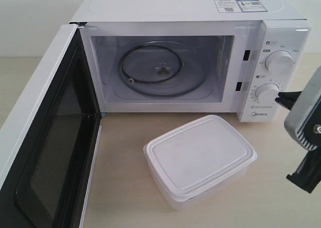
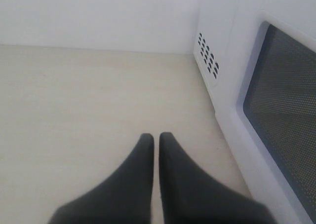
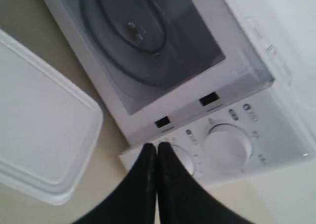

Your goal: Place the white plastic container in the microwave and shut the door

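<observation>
The white plastic container (image 1: pixel 199 160) sits lidded on the table in front of the microwave (image 1: pixel 180 9), whose door (image 1: pixel 45 137) is swung wide open to the left. The glass turntable (image 1: pixel 156 70) inside is bare. My right gripper (image 1: pixel 280 98) hovers shut and empty at the right, its tips close to the lower dial (image 1: pixel 266 93). The right wrist view shows the same: shut right gripper (image 3: pixel 157 146) by the lower dial (image 3: pixel 183 159), the container (image 3: pixel 42 130) off to its side. My left gripper (image 2: pixel 156 136) is shut on nothing above bare table beside the door's dark window (image 2: pixel 284 110); it is out of the exterior view.
The open door (image 1: pixel 30 178) takes up the left of the table front. Side vents (image 2: pixel 208 59) of the microwave lie beyond the left gripper. The upper dial (image 1: pixel 279 60) is above the lower one. Light wooden tabletop (image 1: pixel 125 188) surrounds the container.
</observation>
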`<state>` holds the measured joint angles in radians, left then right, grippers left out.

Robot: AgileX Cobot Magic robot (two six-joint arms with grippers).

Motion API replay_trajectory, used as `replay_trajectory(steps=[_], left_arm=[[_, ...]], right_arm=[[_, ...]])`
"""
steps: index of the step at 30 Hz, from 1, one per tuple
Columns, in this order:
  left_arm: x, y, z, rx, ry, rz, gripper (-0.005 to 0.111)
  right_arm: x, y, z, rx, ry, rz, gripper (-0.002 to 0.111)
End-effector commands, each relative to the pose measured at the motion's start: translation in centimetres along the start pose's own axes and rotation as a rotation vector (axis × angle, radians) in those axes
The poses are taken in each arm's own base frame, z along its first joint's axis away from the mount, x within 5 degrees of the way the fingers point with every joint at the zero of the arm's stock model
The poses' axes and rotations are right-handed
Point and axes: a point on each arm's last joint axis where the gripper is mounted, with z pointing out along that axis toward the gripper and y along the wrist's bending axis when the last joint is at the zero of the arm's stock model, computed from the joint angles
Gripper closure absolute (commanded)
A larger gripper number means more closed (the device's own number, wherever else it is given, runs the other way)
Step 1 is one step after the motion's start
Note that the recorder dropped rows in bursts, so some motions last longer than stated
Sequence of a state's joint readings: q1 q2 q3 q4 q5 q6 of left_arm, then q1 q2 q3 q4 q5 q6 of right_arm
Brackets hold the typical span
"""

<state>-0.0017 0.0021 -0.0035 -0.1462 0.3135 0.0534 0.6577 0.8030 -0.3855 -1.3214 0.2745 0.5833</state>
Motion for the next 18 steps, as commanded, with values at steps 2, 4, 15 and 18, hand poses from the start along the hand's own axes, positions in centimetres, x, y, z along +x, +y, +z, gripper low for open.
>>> replay_trajectory(steps=[2, 4, 15, 18], left_arm=[[0.0, 0.0, 0.0, -0.003, -0.006, 0.005, 0.102], [0.0, 0.0, 0.0, -0.003, -0.006, 0.005, 0.102], [0.0, 0.0, 0.0, -0.003, -0.006, 0.005, 0.102], [0.0, 0.0, 0.0, -0.003, -0.006, 0.005, 0.102]], right_arm=[[0.0, 1.1, -0.1, -0.131, 0.033, 0.321, 0.109], [-0.1, 1.8, -0.3, -0.2, 0.049, 0.488, 0.109], [2.1, 4.7, -0.1, -0.151, -0.232, 0.685, 0.109], [3.1, 5.0, -0.1, -0.113, -0.228, 0.773, 0.109]])
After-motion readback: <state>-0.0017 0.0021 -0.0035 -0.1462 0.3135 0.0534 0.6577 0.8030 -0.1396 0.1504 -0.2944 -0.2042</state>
